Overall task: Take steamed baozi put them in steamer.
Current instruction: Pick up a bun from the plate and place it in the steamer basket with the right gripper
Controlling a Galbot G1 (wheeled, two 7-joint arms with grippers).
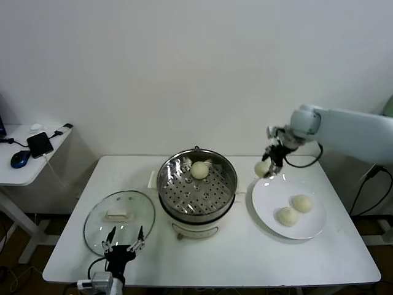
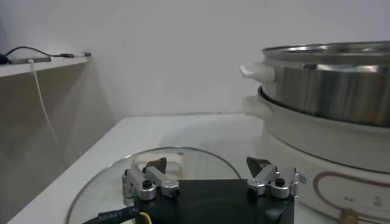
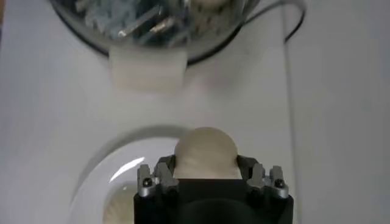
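The steel steamer (image 1: 198,187) stands mid-table with one baozi (image 1: 199,170) on its perforated tray. My right gripper (image 1: 270,165) is shut on a pale baozi (image 1: 263,168) and holds it above the far left edge of the white plate (image 1: 270,203), right of the steamer. In the right wrist view the held baozi (image 3: 205,152) sits between the fingers, with the steamer's handle (image 3: 148,68) beyond. Two more baozi (image 1: 302,203) (image 1: 287,216) lie on the plate. My left gripper (image 1: 124,244) is open and empty over the glass lid (image 1: 120,218); the left wrist view shows it (image 2: 207,165) too.
The glass lid (image 2: 183,164) lies flat at the table's front left, beside the steamer (image 2: 329,97). A side table (image 1: 24,161) with a phone and a mouse stands off to the far left. The right arm's cable hangs behind the plate.
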